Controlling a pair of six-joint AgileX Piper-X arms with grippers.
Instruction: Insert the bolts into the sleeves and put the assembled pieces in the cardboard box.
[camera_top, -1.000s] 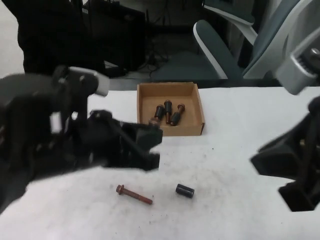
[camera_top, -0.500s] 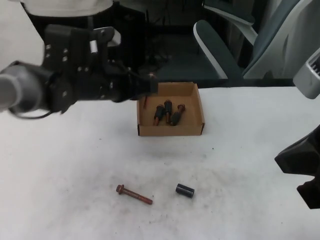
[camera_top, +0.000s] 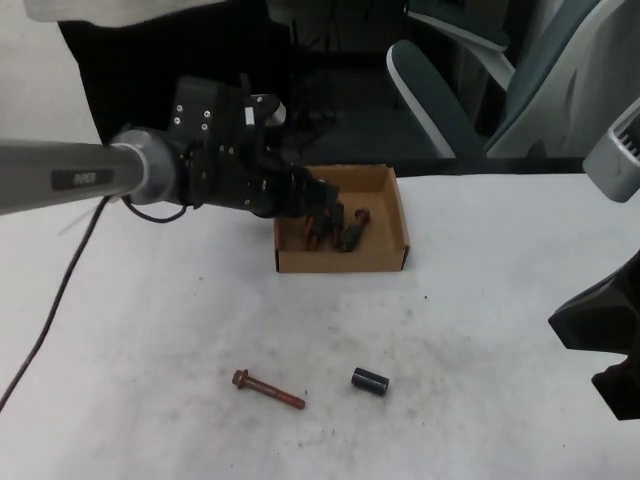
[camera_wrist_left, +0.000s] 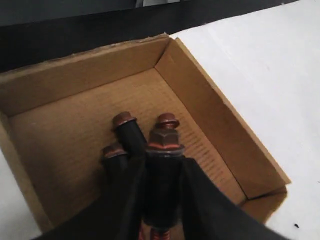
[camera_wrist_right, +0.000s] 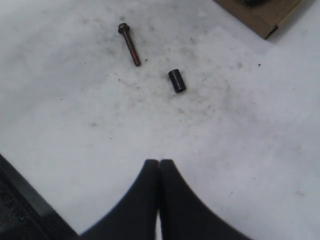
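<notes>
Currently held: one assembled piece (camera_wrist_left: 164, 142), its bolt seated in a dark sleeve. It is clamped by the sleeve between the left jaws, with the bolt head protruding past the fingertips. It is hung over the open cardboard box (camera_wrist_left: 220, 115), judged so that it can be released beside the three assembled pieces (camera_wrist_left: 129, 132) lying on the box floor. The box is set at the far edge of the bench (camera_top: 500, 260), near its middle. Toward the near edge, a loose bolt (camera_top: 268, 389) and a loose sleeve (camera_top: 369, 381) are laid near each other, not touching, presumably awaiting pairing. The right jaws are pressed together on nothing and held above bare bench, short of that pair.
</notes>
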